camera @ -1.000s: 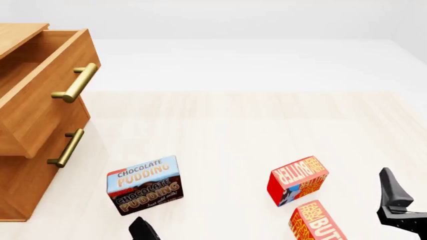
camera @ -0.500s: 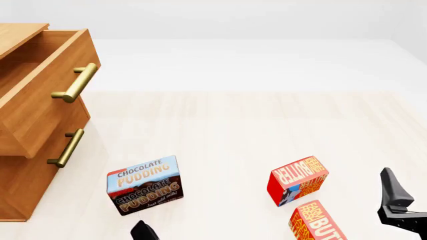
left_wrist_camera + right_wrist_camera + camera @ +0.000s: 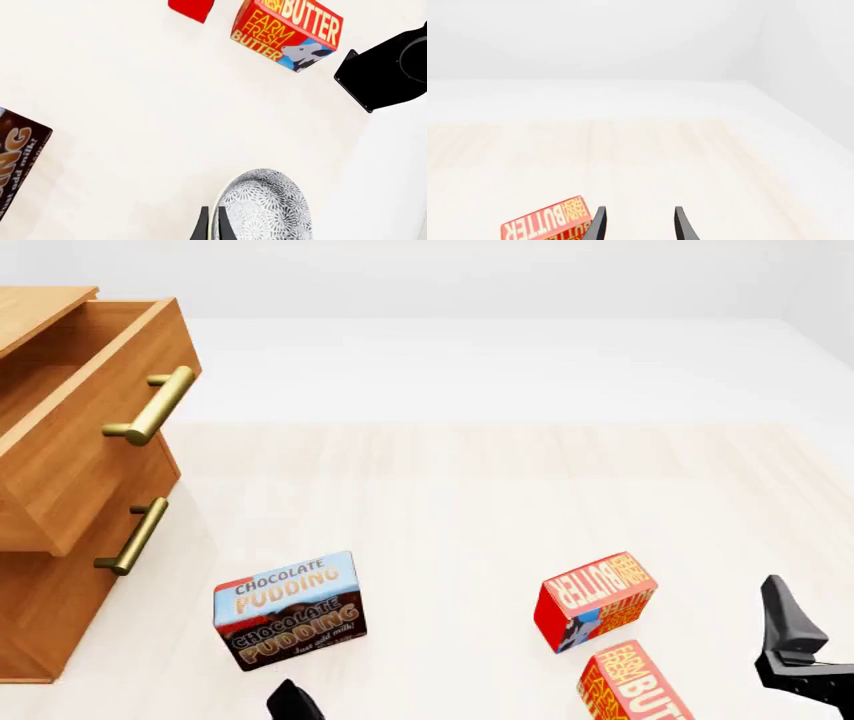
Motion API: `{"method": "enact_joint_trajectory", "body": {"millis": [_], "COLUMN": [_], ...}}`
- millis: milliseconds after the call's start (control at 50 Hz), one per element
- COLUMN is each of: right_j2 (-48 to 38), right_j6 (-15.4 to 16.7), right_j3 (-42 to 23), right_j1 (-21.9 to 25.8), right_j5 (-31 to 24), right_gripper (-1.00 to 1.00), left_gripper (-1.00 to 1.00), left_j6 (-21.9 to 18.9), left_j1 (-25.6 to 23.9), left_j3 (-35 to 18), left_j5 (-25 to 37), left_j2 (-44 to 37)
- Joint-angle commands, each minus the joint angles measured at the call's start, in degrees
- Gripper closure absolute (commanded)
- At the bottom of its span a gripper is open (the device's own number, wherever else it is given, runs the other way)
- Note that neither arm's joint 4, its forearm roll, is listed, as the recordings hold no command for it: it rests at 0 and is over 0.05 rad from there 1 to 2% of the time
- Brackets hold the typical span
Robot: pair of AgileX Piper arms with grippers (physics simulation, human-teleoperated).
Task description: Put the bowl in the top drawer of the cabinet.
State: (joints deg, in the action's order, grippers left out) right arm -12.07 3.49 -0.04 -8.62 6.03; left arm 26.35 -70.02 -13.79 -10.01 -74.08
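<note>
While the pale wood tabletop [image 3: 507, 490] meets white walls, left pincer [image 3: 211, 225] is clamped on the bowl [image 3: 267, 205] rim at lower centre, right pincer [image 3: 638, 222] apart, top drawer [image 3: 80, 410] open upper left.

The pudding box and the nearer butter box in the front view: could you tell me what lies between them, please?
Nothing: in the front view only bare table separates the pudding box from the butter box.
</note>
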Motion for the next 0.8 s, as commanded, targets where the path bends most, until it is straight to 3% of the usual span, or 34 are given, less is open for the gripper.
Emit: {"method": "enact_joint_trajectory", "body": {"millis": [20, 140, 520, 760, 800], "right_j2": [0.18, 0.21, 1.44, 2.61, 2.70], "right_j6": [-0.12, -0.19, -0.68, -0.85, -0.85], "right_j3": [0.00, 0.00, -0.01, -0.02, -0.02], "right_j1": [0.14, 0.22, 1.55, 2.31, 2.56], "right_j5": [-0.09, -0.11, -0.73, -1.35, -1.39], "right_gripper": [-1.00, -1.00, -1.00, -1.00, -1.00], "left_gripper": [1.00, 1.00, 1.00, 1.00, 1.00], "left_j6": [-0.54, -0.79, -5.15, -3.58, -5.00], "left_j1": [0.41, 0.58, 3.61, 5.47, 5.70], "left_j3": [-0.77, -0.95, -7.34, -10.69, -12.02], "left_j5": [1.12, 1.75, 15.87, 21.57, 23.37], "left_j2": [1.02, 1.73, 11.65, 15.23, 15.72]}}
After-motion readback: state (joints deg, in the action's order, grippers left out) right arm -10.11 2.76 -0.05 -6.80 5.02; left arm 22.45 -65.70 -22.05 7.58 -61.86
